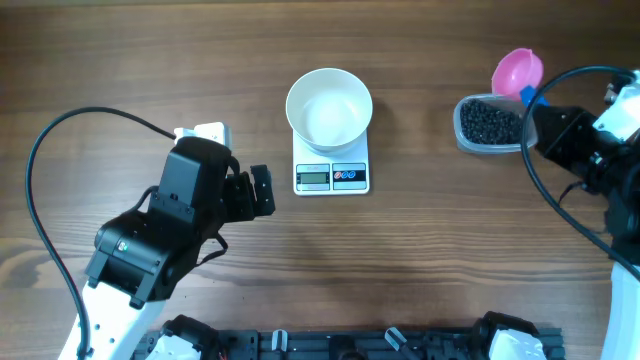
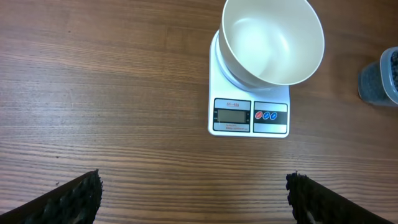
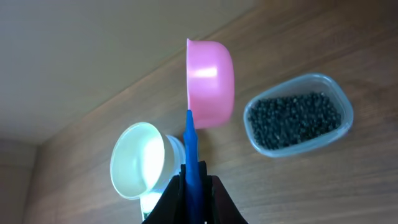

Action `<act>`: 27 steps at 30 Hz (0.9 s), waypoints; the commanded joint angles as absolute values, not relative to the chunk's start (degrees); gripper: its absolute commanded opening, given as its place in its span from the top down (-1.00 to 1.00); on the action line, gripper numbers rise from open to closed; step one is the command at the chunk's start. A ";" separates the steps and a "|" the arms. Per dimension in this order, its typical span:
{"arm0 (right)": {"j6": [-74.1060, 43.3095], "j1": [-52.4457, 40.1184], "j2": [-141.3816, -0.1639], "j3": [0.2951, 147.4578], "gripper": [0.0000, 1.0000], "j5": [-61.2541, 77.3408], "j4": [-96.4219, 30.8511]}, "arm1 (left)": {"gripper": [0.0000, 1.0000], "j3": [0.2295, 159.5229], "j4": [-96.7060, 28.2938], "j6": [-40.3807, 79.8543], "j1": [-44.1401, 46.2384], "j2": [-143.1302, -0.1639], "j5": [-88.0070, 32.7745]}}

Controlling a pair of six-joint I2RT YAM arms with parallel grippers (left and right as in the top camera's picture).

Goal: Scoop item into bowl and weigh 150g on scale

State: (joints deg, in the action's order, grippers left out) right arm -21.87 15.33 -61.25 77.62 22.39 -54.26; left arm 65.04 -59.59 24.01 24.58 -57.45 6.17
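- Beans [image 1: 490, 122]: we find them all in a loose black heap inside the clear tub [image 1: 459, 128], which stands on the table [image 1: 120, 60] at the right, well apart from the scale [image 1: 332, 176].
- The heap covers the tub floor, as the right wrist view shows.
- Bowl [image 1: 329, 108]: white, upright, sitting on the scale platform. It overhangs the far edge, and its inside reads plain white in all three views.
- Scale: its display [image 2: 231, 116] and three round buttons face the robot, uncovered by the bowl. We cannot read the digits.
- Scoop [image 3: 210, 81]: a pink cup on a blue handle [image 3: 189, 149], held in the air near the far corner of the tub. From overhead we see into the cup, which is pink throughout. From the right wrist it shows side-on, to the left of the tub and above the bowl in the picture.
- Right gripper [image 3: 194, 200]: pincer narrow, both fingers pinched against the blue handle, with the cup pointing away from the wrist.
- Left gripper [image 2: 196, 199]: pincer wide, with nothing between the fingers. It sits well above bare table, left of the scale, and faces it without touching.
- We note that neither gripper touches the bowl, scale or tub.
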 commanded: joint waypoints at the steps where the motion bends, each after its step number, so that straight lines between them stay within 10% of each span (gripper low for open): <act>1: -26.00 15.40 -61.56 78.63 0.91 21.80 -50.57 | -1.00 64.86 -59.46 22.70 24.21 -57.67 7.33; 16: -15.20 15.40 -63.05 78.63 0.91 15.44 -32.25 | -1.00 64.86 -59.46 22.70 24.21 -57.67 7.33; 27: -42.85 15.40 -64.90 78.63 0.92 11.38 -15.00 | -1.00 64.86 -59.46 22.70 24.21 -57.67 7.33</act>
State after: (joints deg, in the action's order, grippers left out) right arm -35.92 15.33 -63.44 77.78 12.75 -19.22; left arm 65.01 -59.57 23.59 24.58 -57.49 6.24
